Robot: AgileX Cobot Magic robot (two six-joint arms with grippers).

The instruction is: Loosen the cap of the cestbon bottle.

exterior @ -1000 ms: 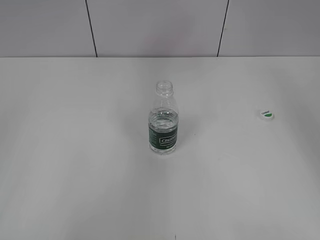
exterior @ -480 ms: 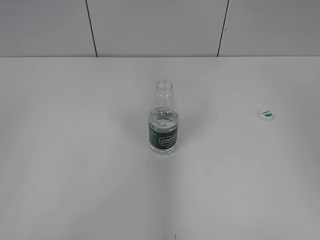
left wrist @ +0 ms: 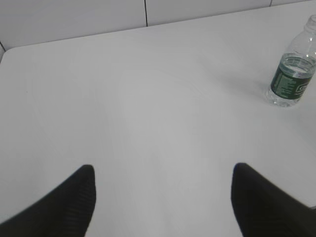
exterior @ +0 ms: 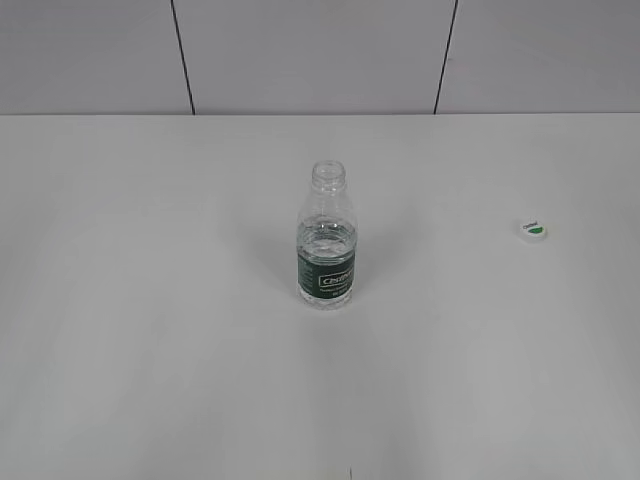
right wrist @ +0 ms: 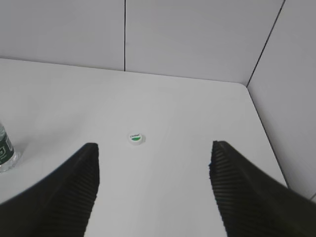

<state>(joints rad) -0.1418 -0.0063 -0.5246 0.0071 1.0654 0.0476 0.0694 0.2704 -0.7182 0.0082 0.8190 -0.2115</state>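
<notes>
With the cap (exterior: 533,230) already off and lying on the table (exterior: 150,330) well to the right of the cestbon bottle (exterior: 327,240), any stray sweep could tip the open-necked, part-filled bottle and spill water. The bottle stands upright mid-table, clear and ribbed with a dark green label. The left gripper (left wrist: 163,197) and right gripper (right wrist: 153,182) both hang spread wide, holding nothing.

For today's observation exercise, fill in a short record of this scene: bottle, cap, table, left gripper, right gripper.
bottle: upright, mid-table, mouth open, some water inside
cap: off, lying on the table to the bottle's right, apart from it
table: white
left gripper: open, holding nothing, bottle ahead to its right
right gripper: open, holding nothing, cap ahead between its fingers
</notes>
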